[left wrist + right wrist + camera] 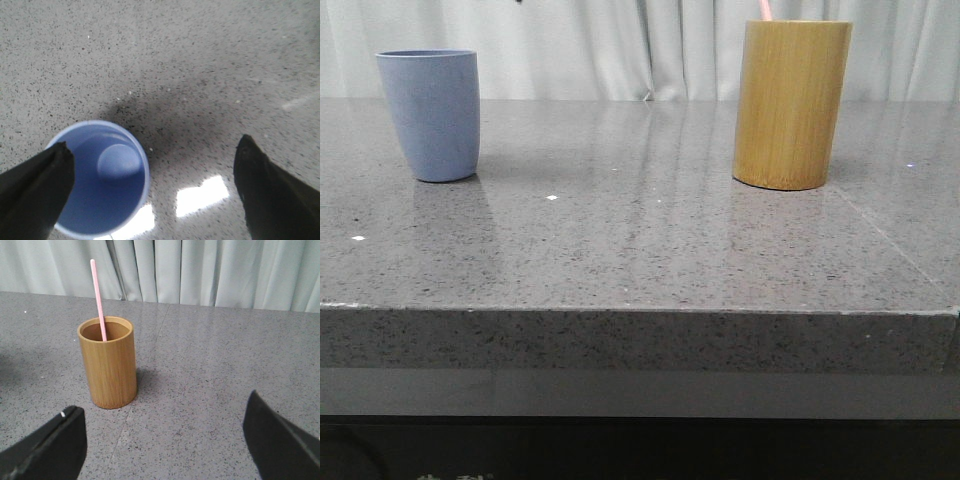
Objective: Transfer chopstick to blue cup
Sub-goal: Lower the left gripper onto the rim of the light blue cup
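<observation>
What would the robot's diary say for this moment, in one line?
chopstick: in bamboo holder | blue cup: empty | left claw: open above cup | right claw: open, facing holder

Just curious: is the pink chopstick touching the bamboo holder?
Touching. In the right wrist view the chopstick stands inside the bamboo holder, leaning against its inner wall.

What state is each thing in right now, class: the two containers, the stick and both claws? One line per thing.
blue cup: upright, empty inside
bamboo holder: upright, holding the stick
chopstick: standing tilted in the bamboo holder, upper part sticking out
left claw: open, above the blue cup, holding nothing
right claw: open, apart from the bamboo holder, holding nothing
</observation>
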You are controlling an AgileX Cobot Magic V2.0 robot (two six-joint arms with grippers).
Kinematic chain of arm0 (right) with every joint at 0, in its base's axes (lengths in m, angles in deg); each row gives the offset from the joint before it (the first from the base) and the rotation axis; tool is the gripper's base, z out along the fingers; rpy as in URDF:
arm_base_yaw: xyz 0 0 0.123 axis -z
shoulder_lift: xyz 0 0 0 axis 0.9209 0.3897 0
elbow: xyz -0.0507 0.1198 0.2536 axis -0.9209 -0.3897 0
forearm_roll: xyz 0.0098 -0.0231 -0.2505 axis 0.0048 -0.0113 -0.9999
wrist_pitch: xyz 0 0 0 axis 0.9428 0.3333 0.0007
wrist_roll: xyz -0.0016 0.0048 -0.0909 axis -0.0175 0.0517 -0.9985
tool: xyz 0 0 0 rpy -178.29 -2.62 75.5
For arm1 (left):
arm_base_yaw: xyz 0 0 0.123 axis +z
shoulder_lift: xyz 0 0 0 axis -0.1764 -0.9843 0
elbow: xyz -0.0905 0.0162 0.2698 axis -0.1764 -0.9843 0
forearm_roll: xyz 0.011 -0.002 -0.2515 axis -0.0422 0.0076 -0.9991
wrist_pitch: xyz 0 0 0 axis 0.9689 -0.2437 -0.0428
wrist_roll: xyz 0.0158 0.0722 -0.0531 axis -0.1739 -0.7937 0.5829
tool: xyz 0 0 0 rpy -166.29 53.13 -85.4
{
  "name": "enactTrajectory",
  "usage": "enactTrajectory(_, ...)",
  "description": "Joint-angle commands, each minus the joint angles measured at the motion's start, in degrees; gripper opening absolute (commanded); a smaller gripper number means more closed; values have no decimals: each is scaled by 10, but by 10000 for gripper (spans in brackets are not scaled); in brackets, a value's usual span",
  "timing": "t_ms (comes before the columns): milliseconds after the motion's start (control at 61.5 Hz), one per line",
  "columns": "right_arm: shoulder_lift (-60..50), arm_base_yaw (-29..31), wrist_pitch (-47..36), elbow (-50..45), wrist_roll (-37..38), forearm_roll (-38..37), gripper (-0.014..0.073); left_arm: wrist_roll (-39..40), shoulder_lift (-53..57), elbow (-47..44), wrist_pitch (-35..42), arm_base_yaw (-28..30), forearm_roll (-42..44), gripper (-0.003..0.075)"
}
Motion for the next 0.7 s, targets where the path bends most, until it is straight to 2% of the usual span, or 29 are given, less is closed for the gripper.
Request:
enactTrajectory(0,8,2,-42,19,-4,-3,642,2,15,24,-10,-4,6,621)
enactTrajectory(683,8,2,-42,19,-4,-3,642,5,-16,-28,-10,-4,-22,621)
